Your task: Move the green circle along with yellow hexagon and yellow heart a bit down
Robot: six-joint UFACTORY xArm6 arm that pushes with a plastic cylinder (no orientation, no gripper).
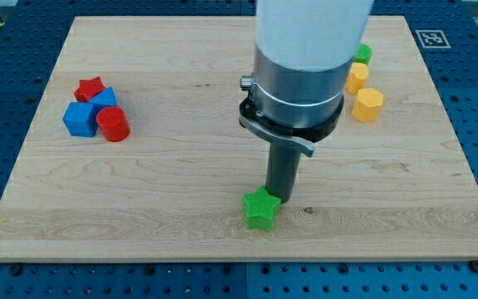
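Note:
The green circle (pixel 363 54) sits at the board's upper right, partly hidden behind my arm. The yellow heart (pixel 357 77) lies just below it, touching or nearly touching. The yellow hexagon (pixel 368 105) lies just below and right of the heart. My tip (pixel 281 198) rests on the board in the lower middle, far down and left of these three blocks. It touches the upper right edge of a green star (pixel 260 208).
At the left a red star (pixel 90 88), a blue block (pixel 104 100), a blue cube (pixel 80 120) and a red cylinder (pixel 113 124) huddle together. The wooden board (pixel 181 174) ends in an edge along the view's bottom. A fiducial tag (pixel 431 38) marks the top right corner.

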